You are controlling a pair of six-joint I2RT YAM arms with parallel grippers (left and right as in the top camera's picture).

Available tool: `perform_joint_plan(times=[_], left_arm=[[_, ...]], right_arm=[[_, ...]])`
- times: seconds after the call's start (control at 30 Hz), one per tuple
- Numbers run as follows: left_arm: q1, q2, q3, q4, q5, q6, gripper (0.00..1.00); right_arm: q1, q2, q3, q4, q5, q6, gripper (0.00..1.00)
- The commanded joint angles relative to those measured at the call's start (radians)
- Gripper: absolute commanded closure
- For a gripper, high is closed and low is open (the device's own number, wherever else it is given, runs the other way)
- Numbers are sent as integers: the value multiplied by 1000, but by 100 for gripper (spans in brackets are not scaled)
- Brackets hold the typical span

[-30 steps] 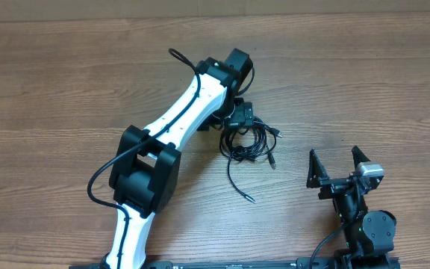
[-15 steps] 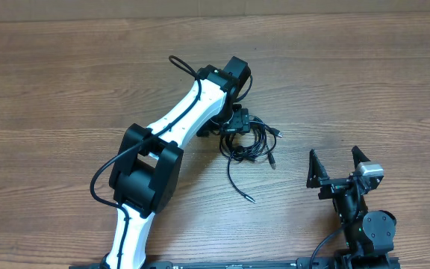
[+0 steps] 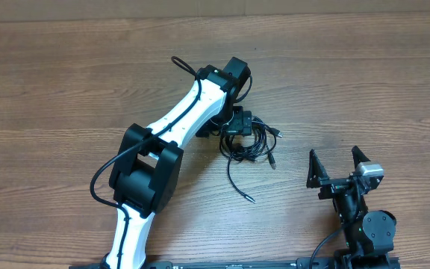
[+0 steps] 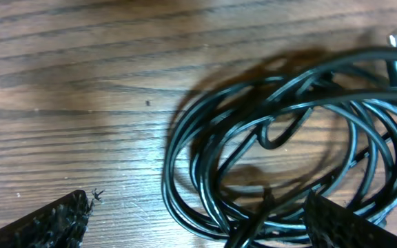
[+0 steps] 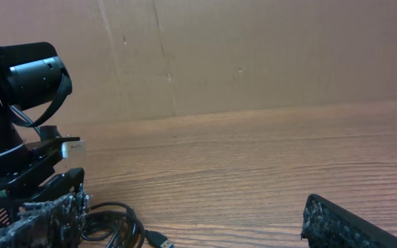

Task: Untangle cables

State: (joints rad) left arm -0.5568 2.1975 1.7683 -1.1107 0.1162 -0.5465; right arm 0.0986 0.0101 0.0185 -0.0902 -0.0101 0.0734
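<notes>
The left gripper (image 4: 198, 203) is hovering wide open right over the coiled cables (image 3: 251, 142) at the centre of the table (image 3: 66, 90), seemingly gripping no strand. One loose tail (image 3: 239, 187) is trailing toward the lower frame. The right gripper (image 3: 338, 166) is sitting spread wide at lower right, well apart.

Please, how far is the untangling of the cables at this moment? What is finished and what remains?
Done: nothing visible; the cables lie in one knotted coil on the table. In hand: the left gripper hangs open right over the coil, gripping nothing. The right gripper is open too, parked apart from the coil. Left: pulling every cable free.
</notes>
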Motion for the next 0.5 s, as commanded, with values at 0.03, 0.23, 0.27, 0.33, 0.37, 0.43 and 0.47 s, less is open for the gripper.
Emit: perform_joint_plan(times=[0.03,0.23,0.27,0.33,0.37,0.43,0.47], left_arm=[[2,-6,0,-15,79,111,4],[39,-136,41,-28,104,132,4],[43,-179,41,-19,111,132,3],[47,-245,41,-3,113,132,1],[47,-271,41,2,113,132,0],[47,-321,41,9,113,132,0],[47,-336,41,8,113,131,0]], right_arm=[[-3,-7,-11,6,-2,21,0],[-3,-7,-11,10,-37,188,0],[-3,-7,-11,9,-37,214,0],[-3,-6,-11,8,-38,250,0],[-3,-5,-11,8,-38,257,0],[-3,7,-11,8,-38,265,0],[-3,16,-11,8,-37,264,0]])
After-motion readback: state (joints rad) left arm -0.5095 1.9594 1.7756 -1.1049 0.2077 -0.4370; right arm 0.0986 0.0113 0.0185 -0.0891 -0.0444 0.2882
